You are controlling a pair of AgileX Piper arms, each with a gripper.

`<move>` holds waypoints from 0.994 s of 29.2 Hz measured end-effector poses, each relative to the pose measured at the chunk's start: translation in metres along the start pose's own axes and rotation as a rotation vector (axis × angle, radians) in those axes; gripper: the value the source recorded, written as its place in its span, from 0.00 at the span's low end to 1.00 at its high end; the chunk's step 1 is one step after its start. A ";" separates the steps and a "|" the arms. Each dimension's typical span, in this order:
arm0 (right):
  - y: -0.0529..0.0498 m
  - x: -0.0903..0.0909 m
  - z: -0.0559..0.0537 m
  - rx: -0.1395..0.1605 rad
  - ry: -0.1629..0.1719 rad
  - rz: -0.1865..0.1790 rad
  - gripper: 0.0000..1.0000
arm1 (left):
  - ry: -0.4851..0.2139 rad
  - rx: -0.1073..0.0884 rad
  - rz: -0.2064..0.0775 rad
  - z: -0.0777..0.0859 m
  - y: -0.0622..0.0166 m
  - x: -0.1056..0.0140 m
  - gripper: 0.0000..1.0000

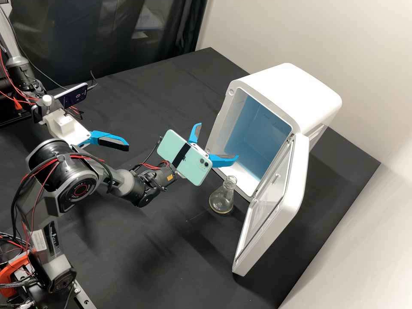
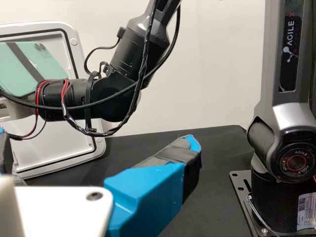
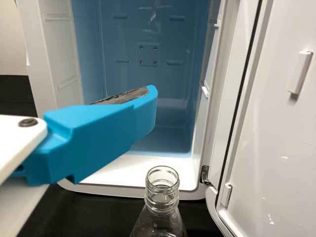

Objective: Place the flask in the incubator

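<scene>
Right claw (image 1: 210, 146) spread open and empty, near and above the clear glass conical flask (image 1: 222, 198), which stands upright on the black bench (image 1: 150, 257) at the mouth of the white, blue-lined incubator (image 1: 300, 98).

If I come down off-centre, I expect a finger to knock the narrow neck and tip the flask. The hinged white door (image 1: 274, 201) close beside it also leaves little room. My right wrist view lines up the flask's rim with the chamber, while the high view shows the claw's spread. The left claw (image 1: 109, 140) sits well back, and I cannot tell its state.
</scene>
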 end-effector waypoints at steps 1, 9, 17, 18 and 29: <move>0.000 0.000 0.000 0.000 0.000 0.000 1.00 | 0.000 0.000 0.000 0.000 0.0000 0.000 1.00; 0.000 0.000 0.000 0.000 0.000 0.000 1.00 | 0.000 0.000 0.000 0.000 0.0000 0.000 1.00; 0.000 0.000 0.000 0.000 0.000 0.000 1.00 | 0.020 0.010 -0.006 -0.009 -0.0011 -0.001 1.00; 0.000 0.000 0.000 0.000 0.000 0.000 1.00 | 0.029 0.013 -0.007 -0.013 -0.0013 -0.001 1.00; 0.000 0.000 0.000 0.000 0.000 0.000 1.00 | 0.172 -0.038 -0.059 -0.056 -0.0146 -0.019 1.00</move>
